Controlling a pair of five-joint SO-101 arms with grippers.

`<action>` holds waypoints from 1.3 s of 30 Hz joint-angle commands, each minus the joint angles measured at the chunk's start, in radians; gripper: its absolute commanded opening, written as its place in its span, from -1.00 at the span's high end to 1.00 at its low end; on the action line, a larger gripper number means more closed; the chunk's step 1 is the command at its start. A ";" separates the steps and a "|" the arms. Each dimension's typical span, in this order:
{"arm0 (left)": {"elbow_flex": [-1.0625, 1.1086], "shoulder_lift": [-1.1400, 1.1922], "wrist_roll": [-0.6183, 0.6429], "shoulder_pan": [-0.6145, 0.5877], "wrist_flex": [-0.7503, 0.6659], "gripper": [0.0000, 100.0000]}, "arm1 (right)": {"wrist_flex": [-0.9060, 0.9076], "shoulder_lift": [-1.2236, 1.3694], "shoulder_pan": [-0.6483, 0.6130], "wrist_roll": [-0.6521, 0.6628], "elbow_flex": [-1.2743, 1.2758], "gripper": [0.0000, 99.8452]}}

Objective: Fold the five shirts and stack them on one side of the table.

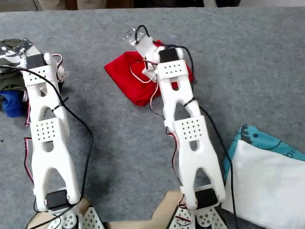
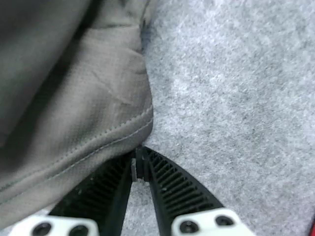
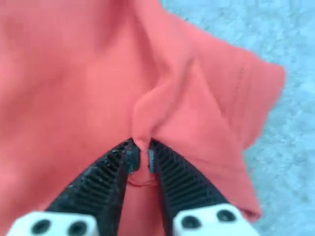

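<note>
A red shirt [image 1: 127, 76] lies crumpled at the table's far middle. My right gripper [image 1: 135, 39] is at its far edge, and in the right wrist view the gripper [image 3: 141, 161] is closing on a raised fold of the red shirt [image 3: 74, 88]. At the far left sits a heap of shirts: an olive-grey one [image 1: 8, 81], a dark printed one [image 1: 6, 53] and a blue one [image 1: 11, 103]. My left gripper [image 1: 22, 46] is at that heap. Seen from the left wrist, the gripper [image 2: 141, 166] is shut at the hem corner of the olive-grey shirt [image 2: 74, 98].
A white shirt [image 1: 271, 186] lies on a teal one [image 1: 259, 137] at the near right edge. Grey felt [image 1: 119, 143] covers the table, with bare room between the arms and across the far right. Cables trail along both arms.
</note>
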 commanded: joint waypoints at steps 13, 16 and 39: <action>-0.040 -0.027 0.002 0.006 -0.018 0.96 | -0.410 0.018 0.045 0.183 -0.140 0.98; -0.040 -0.027 0.002 0.006 -0.017 0.96 | -0.586 0.076 0.045 0.236 -0.140 0.98; -0.040 -0.027 0.000 0.008 -0.017 0.96 | -0.041 -0.074 0.085 0.023 -0.298 0.96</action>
